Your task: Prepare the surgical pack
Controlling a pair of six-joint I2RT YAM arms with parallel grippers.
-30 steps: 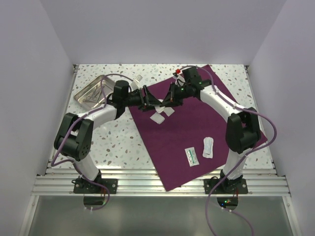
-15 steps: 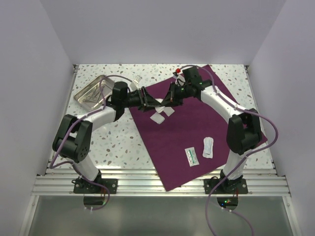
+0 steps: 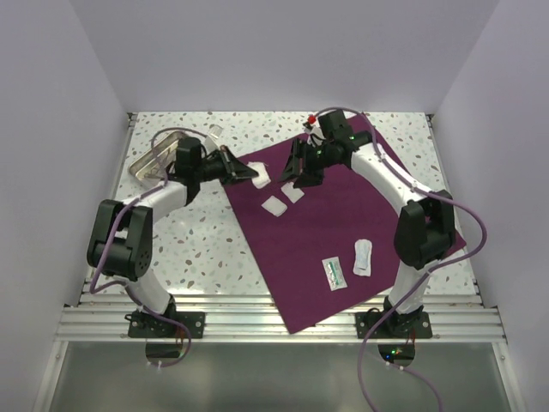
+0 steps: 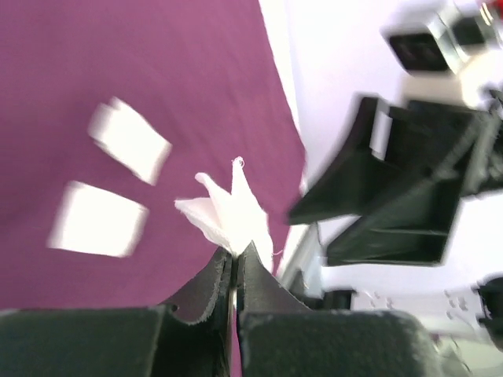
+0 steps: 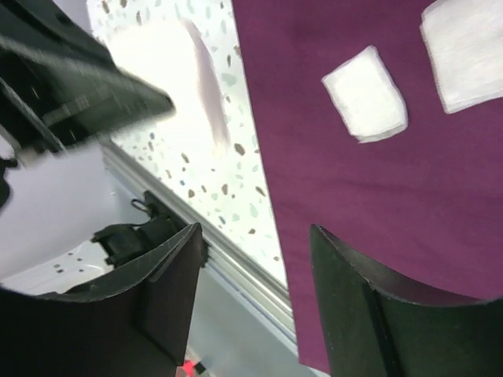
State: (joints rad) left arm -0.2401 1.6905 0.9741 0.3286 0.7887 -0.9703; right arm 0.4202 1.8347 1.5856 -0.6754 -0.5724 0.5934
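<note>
left gripper [image 4: 236, 263] is clamped on a crumpled gauze piece [image 4: 230, 214], held above the far-left corner of the surgical pack [image 3: 343, 232]. The pack is spread flat, skewed on the table [image 3: 197, 249]. right gripper [image 3: 300, 176] hangs with its fingers spread wide and nothing in them, well above the cloth beside two gauze squares [image 3: 274, 206] lying there.

My read: the step is putting gauze in the metal tray. To do it well, bring the piece over to the tray, well inside the rim. Lower it to near contact before letting go, since light gauze likely flutters. The arms are close, so watch clearance.
</note>
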